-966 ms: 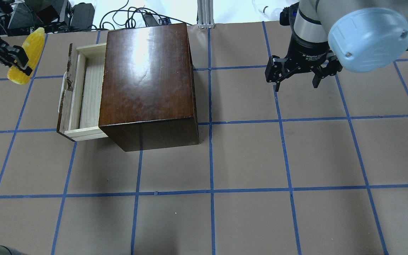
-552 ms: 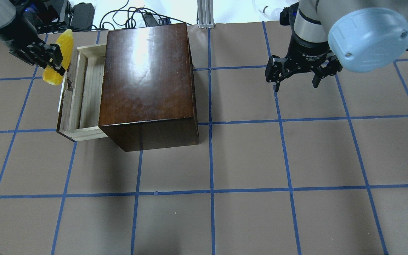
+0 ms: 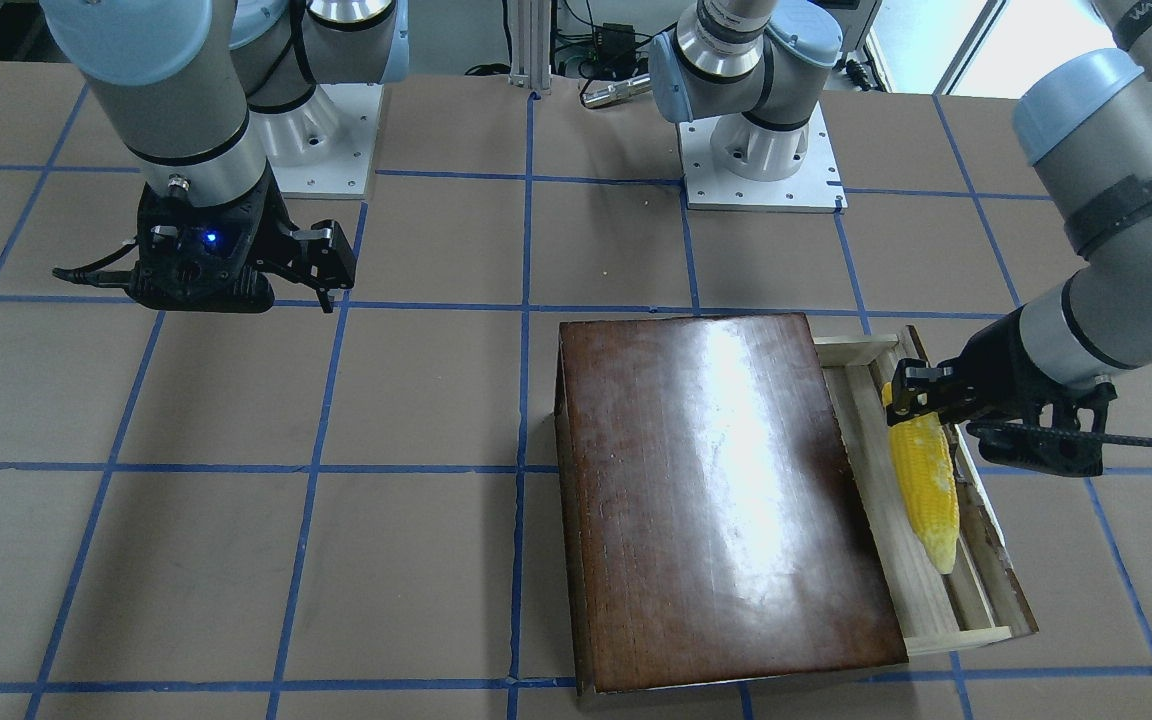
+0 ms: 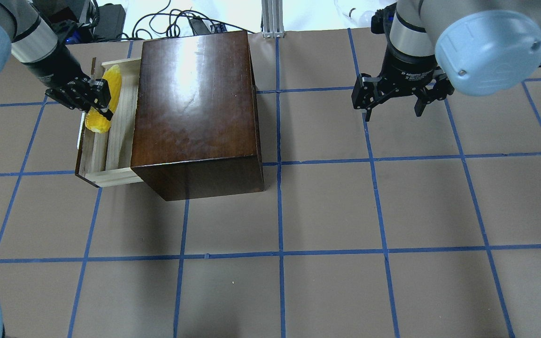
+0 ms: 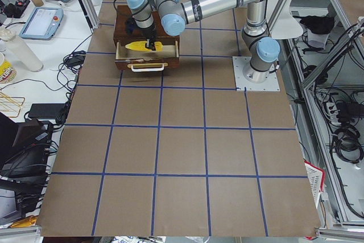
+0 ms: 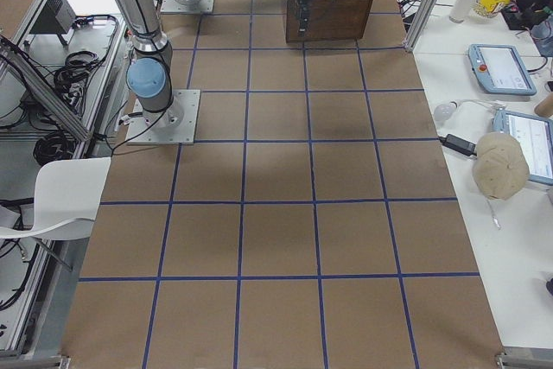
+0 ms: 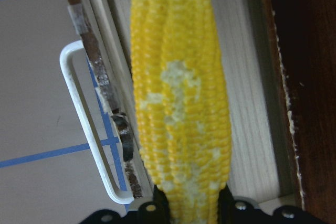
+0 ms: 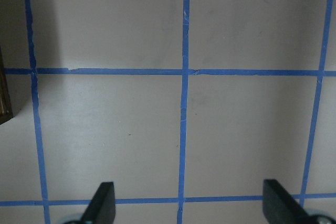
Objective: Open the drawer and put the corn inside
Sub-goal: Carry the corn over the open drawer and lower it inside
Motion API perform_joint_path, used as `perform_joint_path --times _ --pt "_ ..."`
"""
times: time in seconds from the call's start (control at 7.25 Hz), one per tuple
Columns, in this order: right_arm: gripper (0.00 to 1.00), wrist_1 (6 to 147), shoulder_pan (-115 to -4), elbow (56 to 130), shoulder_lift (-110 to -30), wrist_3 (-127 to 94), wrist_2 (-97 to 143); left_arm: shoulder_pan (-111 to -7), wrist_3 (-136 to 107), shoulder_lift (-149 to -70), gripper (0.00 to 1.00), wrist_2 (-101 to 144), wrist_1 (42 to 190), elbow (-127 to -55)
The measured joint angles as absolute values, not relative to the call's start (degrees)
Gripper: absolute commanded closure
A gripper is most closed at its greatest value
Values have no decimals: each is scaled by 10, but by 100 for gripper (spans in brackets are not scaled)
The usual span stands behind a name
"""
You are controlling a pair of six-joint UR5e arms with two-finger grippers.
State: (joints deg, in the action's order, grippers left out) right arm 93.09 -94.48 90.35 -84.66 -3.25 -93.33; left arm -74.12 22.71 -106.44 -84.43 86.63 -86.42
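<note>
The dark-brown box (image 4: 195,112) has its drawer (image 4: 120,145) pulled out to the left, pale wood inside, with a whitish handle (image 7: 84,129). My left gripper (image 4: 99,101) is shut on the yellow corn (image 4: 106,96) and holds it over the open drawer, along its length. The corn shows above the drawer in the front view (image 3: 924,480) and fills the left wrist view (image 7: 181,108). The front view shows the left gripper (image 3: 911,400) at the corn's thick end. My right gripper (image 4: 392,101) hangs open and empty over bare table, far right of the box; its fingertips (image 8: 102,203) show in the right wrist view.
The brown table (image 4: 327,211) carries a blue tape grid. Cables and equipment (image 4: 111,19) lie beyond the far edge behind the box. A metal post (image 4: 273,19) stands at the far edge. The arm bases (image 3: 756,160) sit on the robot's side.
My left gripper has carried the corn rightward from outside the drawer's left side to over the open drawer. The right arm has not moved.
</note>
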Motion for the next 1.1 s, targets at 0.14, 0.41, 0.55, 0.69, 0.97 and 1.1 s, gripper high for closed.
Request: perform_joint_path --times 0.14,0.41,0.55,0.69,0.97,1.1 --pt "0 931 -945 903 -847 -33 -933 -741 221 -1068 100 -843 865 -870" --pt "0 931 -945 904 -847 -33 -934 -742 199 -1080 98 -832 859 -874" --pt "0 931 -945 904 -847 -33 -934 -742 193 -1089 97 -828 848 -875" --pt "0 931 -945 904 -847 -33 -934 -742 191 -1097 58 -827 839 -875" --pt "0 931 -945 904 -847 -33 -934 -742 189 -1106 0 -826 834 -875" --pt "0 931 -945 904 -847 -33 -934 -742 189 -1105 0 -826 834 -874"
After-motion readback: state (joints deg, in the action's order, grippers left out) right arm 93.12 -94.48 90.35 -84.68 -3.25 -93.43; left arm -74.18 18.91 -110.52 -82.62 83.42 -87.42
